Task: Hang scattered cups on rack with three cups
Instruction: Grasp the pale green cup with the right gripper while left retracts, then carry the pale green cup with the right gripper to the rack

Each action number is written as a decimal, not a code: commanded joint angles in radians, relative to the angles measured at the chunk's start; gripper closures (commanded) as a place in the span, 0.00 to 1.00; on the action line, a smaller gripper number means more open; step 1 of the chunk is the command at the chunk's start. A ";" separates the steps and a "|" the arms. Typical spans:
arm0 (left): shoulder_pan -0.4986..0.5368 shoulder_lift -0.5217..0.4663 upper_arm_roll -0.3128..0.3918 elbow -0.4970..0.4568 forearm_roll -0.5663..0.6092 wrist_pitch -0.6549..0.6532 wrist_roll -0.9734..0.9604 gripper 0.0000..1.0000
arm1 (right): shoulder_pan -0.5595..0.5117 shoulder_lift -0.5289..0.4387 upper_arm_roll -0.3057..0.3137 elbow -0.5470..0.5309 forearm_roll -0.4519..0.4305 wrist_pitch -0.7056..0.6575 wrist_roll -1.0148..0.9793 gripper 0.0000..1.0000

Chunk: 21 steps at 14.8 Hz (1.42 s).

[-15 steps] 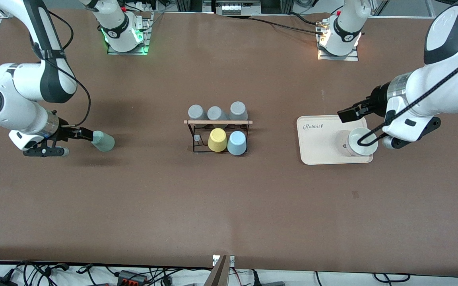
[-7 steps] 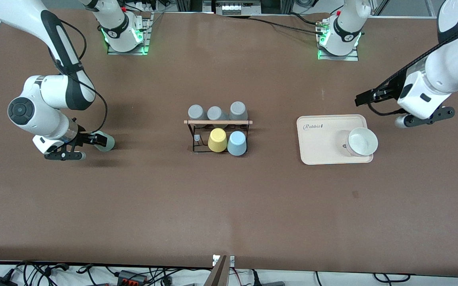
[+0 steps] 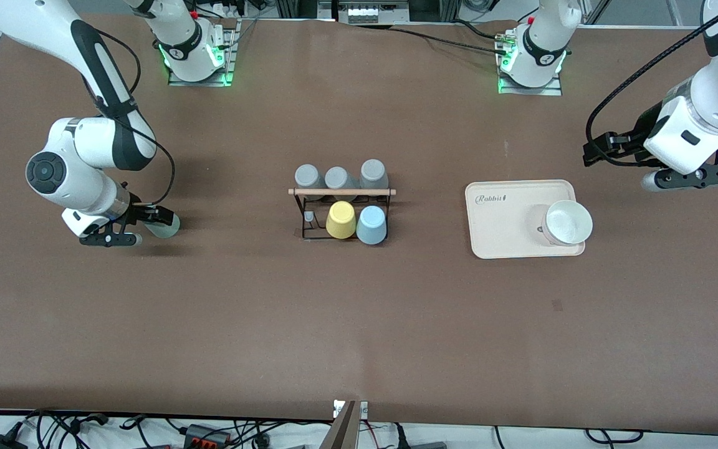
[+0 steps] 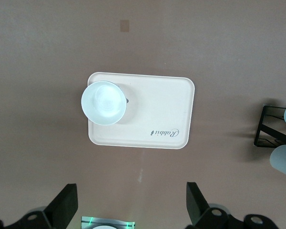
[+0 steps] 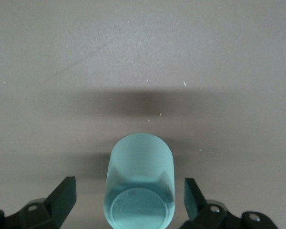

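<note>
At the right arm's end of the brown desk (image 3: 359,324), the right gripper (image 3: 154,217) is low over the desk with its fingers spread wide on either side of the sage green cup (image 3: 167,224). In the right wrist view that cup (image 5: 141,183) stands upside down between the two fingers (image 5: 62,196), its flat base turned toward the camera, and neither finger touches it.

In the middle of the desk stands the rack (image 3: 341,212), a black wire frame with a light wooden rod (image 3: 341,191) across its top. Three grey cups (image 3: 339,176) sit upside down in a row on the pegs farther from the front camera. In the nearer row a yellow cup (image 3: 341,219) and the light blue cup (image 3: 371,224) sit upside down side by side, touching, the blue one toward the left arm's end. One peg at the right arm's end of that row is bare.

Toward the left arm's end lies a cream tray (image 3: 496,231) with "Rabbit" written on it in cursive script. A white cup (image 3: 566,222) stands upright on the tray, mouth up, near its edge.

The left gripper (image 3: 608,153) waits in the air over bare desk beside the tray, fingers held well apart and holding nothing.
</note>
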 commanded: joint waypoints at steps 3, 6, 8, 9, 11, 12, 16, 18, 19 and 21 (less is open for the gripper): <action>0.001 -0.003 -0.007 0.011 0.014 -0.015 0.001 0.00 | 0.000 0.016 0.000 -0.008 -0.010 0.020 0.025 0.00; 0.001 -0.003 -0.006 0.011 0.012 -0.015 0.001 0.00 | -0.005 0.023 0.000 -0.005 -0.010 0.022 0.025 0.00; 0.001 -0.003 -0.007 0.011 0.012 -0.017 0.001 0.00 | -0.005 0.025 0.000 -0.007 -0.008 0.014 0.025 0.00; 0.001 -0.003 -0.007 0.011 0.012 -0.017 0.001 0.00 | -0.005 0.029 0.000 -0.008 -0.008 0.012 0.025 0.01; 0.001 -0.003 -0.006 0.011 0.012 -0.017 0.001 0.00 | -0.008 0.033 0.000 -0.008 -0.008 0.011 0.025 0.21; 0.001 -0.003 -0.007 0.011 0.012 -0.017 0.001 0.00 | -0.008 0.033 0.000 -0.008 -0.008 0.011 0.026 0.32; 0.001 -0.003 -0.007 0.011 0.012 -0.017 0.001 0.00 | 0.008 0.017 0.002 0.040 -0.010 -0.035 0.012 0.65; 0.001 -0.003 -0.007 0.011 0.012 -0.020 -0.001 0.00 | 0.023 0.005 0.017 0.150 -0.004 -0.165 0.011 0.68; 0.001 -0.003 -0.007 0.011 0.012 -0.020 -0.001 0.00 | 0.034 0.008 0.037 0.235 0.001 -0.266 0.015 0.70; 0.001 -0.003 -0.007 0.011 0.012 -0.020 -0.001 0.00 | 0.079 0.017 0.058 0.396 0.001 -0.444 0.024 0.72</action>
